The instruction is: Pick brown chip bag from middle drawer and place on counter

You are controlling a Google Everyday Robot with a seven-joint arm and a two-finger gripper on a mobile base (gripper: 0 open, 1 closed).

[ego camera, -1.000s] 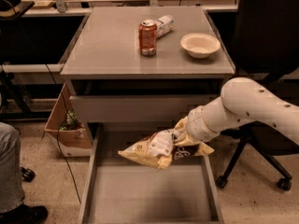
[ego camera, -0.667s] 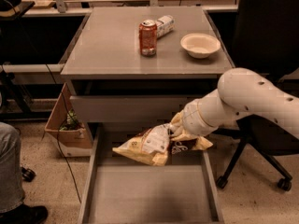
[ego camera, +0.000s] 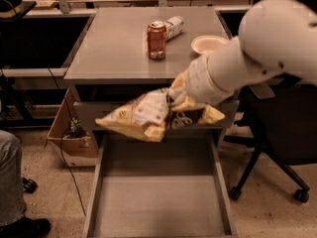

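Middle drawer [ego camera: 158, 202] sits below pincer [ego camera: 175, 99] gripping brown chip bag [ego camera: 142, 116]

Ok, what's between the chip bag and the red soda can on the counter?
Only bare counter, in the camera view, up to the red soda can. The gripper holds the brown chip bag above the open middle drawer.

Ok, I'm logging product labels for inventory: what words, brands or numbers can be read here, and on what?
No text here reads clearly.
On the brown chip bag, held by the gripper above the middle drawer: white label panel, print too blurred to read.
On the red soda can standing on the counter: markings too blurred.
On the white-labelled can lying behind it: too small to read.
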